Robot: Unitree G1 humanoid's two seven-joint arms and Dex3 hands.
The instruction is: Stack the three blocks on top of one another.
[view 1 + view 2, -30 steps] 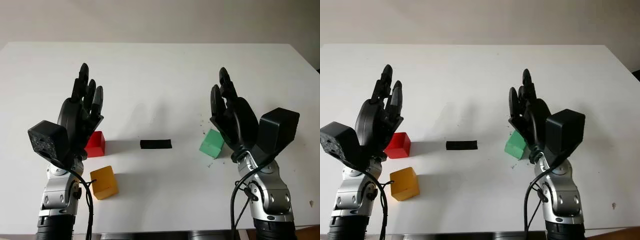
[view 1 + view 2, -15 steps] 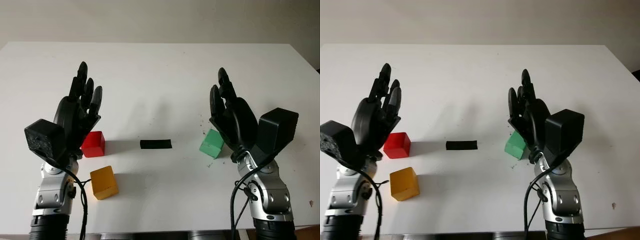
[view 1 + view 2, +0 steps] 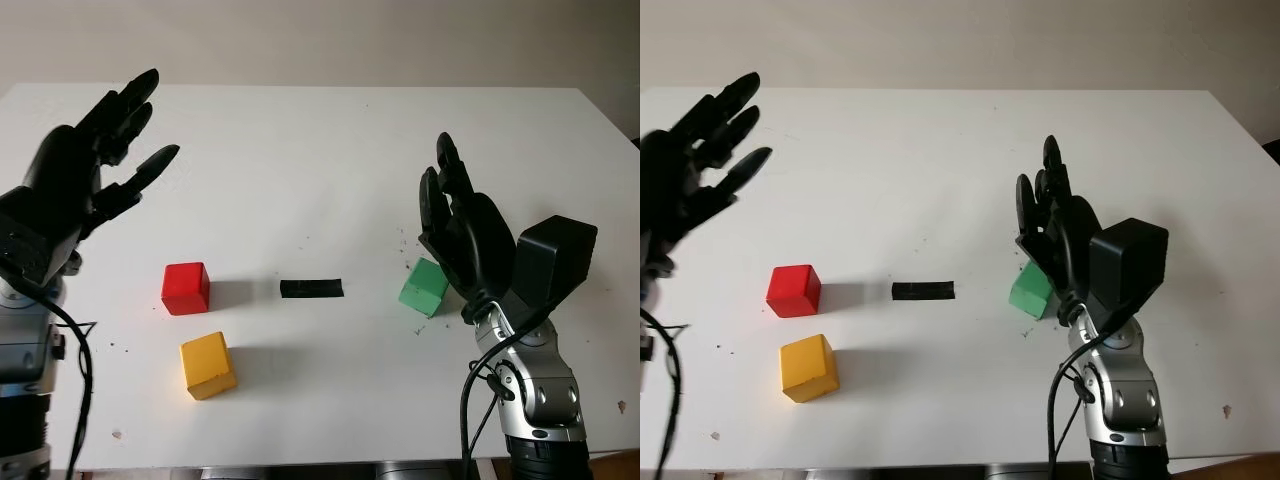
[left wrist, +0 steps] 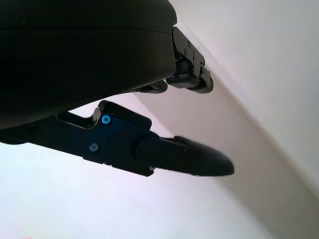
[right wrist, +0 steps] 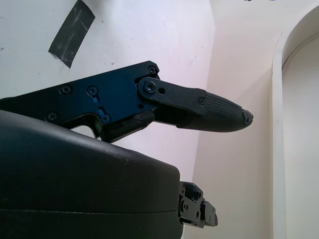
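Note:
A red block point(image 3: 186, 288) sits on the white table point(image 3: 320, 150) at the left. A yellow block point(image 3: 208, 365) lies just in front of it, nearer me. At the right is a green block point(image 3: 424, 287), partly hidden by my right hand point(image 3: 447, 200), which is open and raised just right of it. My left hand point(image 3: 120, 135) is open, lifted high at the far left, well above and behind the red block. Neither hand holds anything.
A strip of black tape point(image 3: 311, 288) lies on the table between the red and green blocks. The table's far edge point(image 3: 320, 88) meets a pale wall.
My left hand has swung up and out to the left, away from the red block, which now shows whole. The right hand and all blocks have stayed put.

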